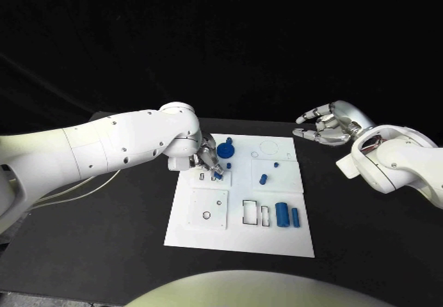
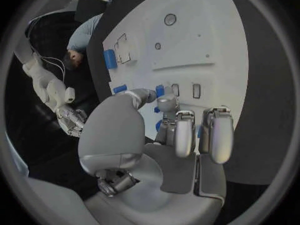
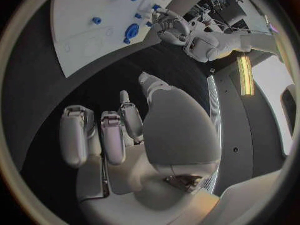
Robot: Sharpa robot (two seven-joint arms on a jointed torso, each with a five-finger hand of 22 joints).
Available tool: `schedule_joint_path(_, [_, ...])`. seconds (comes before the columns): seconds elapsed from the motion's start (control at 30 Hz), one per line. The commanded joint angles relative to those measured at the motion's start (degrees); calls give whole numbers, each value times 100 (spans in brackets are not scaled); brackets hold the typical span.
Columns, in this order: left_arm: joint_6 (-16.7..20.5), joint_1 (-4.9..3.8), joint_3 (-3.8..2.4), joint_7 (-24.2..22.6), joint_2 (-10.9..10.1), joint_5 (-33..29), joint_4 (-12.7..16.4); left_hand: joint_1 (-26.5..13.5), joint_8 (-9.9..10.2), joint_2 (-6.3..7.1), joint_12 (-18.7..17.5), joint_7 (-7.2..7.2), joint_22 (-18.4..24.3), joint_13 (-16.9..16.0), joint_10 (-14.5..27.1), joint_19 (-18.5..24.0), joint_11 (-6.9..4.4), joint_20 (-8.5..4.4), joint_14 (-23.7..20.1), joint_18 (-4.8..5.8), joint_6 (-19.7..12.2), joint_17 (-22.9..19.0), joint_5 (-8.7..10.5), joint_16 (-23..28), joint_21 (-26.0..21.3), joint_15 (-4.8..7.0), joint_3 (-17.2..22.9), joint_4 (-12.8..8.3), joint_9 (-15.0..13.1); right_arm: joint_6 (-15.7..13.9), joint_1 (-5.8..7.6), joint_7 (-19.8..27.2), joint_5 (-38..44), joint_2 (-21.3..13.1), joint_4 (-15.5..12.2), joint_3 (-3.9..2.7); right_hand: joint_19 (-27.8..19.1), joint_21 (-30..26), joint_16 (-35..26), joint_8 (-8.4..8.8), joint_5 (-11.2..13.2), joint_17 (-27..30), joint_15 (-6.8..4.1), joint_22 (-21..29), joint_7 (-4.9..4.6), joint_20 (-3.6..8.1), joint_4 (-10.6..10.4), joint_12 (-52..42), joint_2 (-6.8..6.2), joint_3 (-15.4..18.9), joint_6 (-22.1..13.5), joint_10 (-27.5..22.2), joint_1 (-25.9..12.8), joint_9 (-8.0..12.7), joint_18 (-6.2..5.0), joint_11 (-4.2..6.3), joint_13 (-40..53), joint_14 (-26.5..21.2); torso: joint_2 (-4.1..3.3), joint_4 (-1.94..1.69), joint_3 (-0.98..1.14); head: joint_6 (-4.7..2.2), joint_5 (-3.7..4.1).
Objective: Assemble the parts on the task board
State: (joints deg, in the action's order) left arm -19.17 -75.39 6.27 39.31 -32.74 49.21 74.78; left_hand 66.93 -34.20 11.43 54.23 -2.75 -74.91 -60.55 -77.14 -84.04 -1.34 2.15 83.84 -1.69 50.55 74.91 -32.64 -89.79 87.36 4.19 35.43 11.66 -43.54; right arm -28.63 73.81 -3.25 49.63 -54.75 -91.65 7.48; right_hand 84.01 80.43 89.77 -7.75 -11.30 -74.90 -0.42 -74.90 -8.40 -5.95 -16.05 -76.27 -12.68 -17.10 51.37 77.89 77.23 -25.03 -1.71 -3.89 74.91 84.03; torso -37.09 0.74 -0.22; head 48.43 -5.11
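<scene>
Parts, small and blue, sit scattered over the white task board [image 1: 198,236] mid-table. Two upright-looking cylinders [image 1: 281,214] lie side by side near the board's near-right corner, beside an outlined rectangular slot [image 1: 251,212]. A round disc-like piece [image 1: 226,151] sits toward the far edge; a small peg [image 1: 263,179] rests on the middle panel.

Left hand [image 1: 209,161] low over the board's far-left area, fingers curled down around a small blue part [image 1: 217,173] close to two narrow slots. From the left wrist view the fingertips [image 2: 165,105] appear to pinch it, though the contact is partly hidden, so I note this with caution.

Right hand [image 1: 323,126] hovers off the board past its far-right corner, fingers loosely spread, holding nothing.

Handling judgement: parts look rigid, light, smooth plastic, likely slippery against metal fingers. Best taken across the flanks with thumb opposing a finger, keeping the long axis in line with its slot. Board likely light too; could shift if pressed sideways.
</scene>
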Motion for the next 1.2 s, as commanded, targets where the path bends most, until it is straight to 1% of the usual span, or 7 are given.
schedule_joint_path(0.03, [249, 1, -1, -142, -12, -336, 25, -145, -97, -32, 29, 16, -1193, -4, -48, -309, -17, -17, 616, 67, -8, 1509, -63, -21, -29, 38, 513, -612, -96, 80, -6, -2, -1, 2, 1, 1, 18, -33, -33, -34, -31, -1369, 33, -1109, 2, -21, -2, 4, 3, -21, 37, -19, -24, -9, -73, 11, 84, 557, -2, 6, 3, -1, -10])
schedule_joint_path(0.27, [473, 6, 0, -198, -71, -473, 42, -292, -245, -115, 54, 19, -1205, -18, -111, -314, -29, -31, 616, 68, 26, 1509, -156, -21, -27, 46, 771, -992, -239, 77, -15, 4, -6, 8, 11, 3, 18, -35, -33, -39, -36, -1370, 32, -1109, 3, -20, -5, -2, 1, -25, 41, -13, -29, -11, -74, 12, 89, 557, -3, 1, 2, 4, -25])
schedule_joint_path(0.43, [636, 13, 2, -232, -135, -490, 89, -364, -289, -130, 55, 23, -1208, -14, -141, -313, -30, -33, 616, 67, 62, 1509, -164, -21, -28, 48, 887, -1119, -281, 76, -24, 7, -8, 11, 20, 4, 18, -35, -33, -39, -36, -1370, 32, -1109, 3, -20, -5, -2, 1, -25, 41, -13, -29, -11, -74, 12, 89, 557, -4, 0, 7, 9, -41])
schedule_joint_path(0.63, [879, 56, 5, -317, -263, -98, 268, -497, -379, -107, 90, 35, -1231, -34, -202, -329, -41, -41, 616, 72, 118, 1509, -370, -21, -12, 59, 1017, -1307, -361, 63, -33, 16, -14, 9, 22, 4, 9, -52, -37, -42, -44, -1361, 30, -1103, 5, -19, -8, 2, 0, -29, 43, -16, -37, -13, -78, 13, 84, 555, 0, 2, 6, 26, -44])
schedule_joint_path(0.77, [1048, 111, 5, -373, -377, 374, 451, -531, -407, -96, 98, 42, -1242, -35, -226, -337, -48, -47, 616, 75, 144, 1509, -455, -21, -4, 66, 1042, -1360, -382, 52, -36, 23, -17, 2, 21, 4, 7, -57, -37, -43, -48, -1361, 30, -1101, 5, -18, -10, 3, 1, -30, 43, -17, -40, -14, -79, 14, 82, 555, 0, 1, 0, 36, -41])
schedule_joint_path(0.93, [1174, 179, 6, -377, -486, 816, 631, -548, -427, -88, 106, 48, -1259, -36, -250, -352, -52, -52, 616, 80, 168, 1509, -525, -21, 12, 72, 1054, -1388, -396, 42, -40, 29, -19, -6, 20, 5, 7, -56, -37, -44, -60, -1361, 29, -1101, 5, -17, -14, 4, 1, -34, 43, -17, -48, -15, -79, 14, 80, 554, 9, -2, 1, 40, -46])
schedule_joint_path(1.2, [1269, 260, 6, -360, -557, 1179, 746, -556, -441, -84, 103, 52, -1274, -28, -265, -366, -55, -55, 616, 85, 187, 1509, -562, -21, 27, 76, 1059, -1403, -405, 34, -51, 37, -19, -10, 17, 5, 4, -63, -39, -46, -74, -1356, 28, -1099, 6, -16, -17, 3, 1, -38, 43, -16, -55, -16, -80, 15, 80, 553, 7, -1, -8, 27, -58])
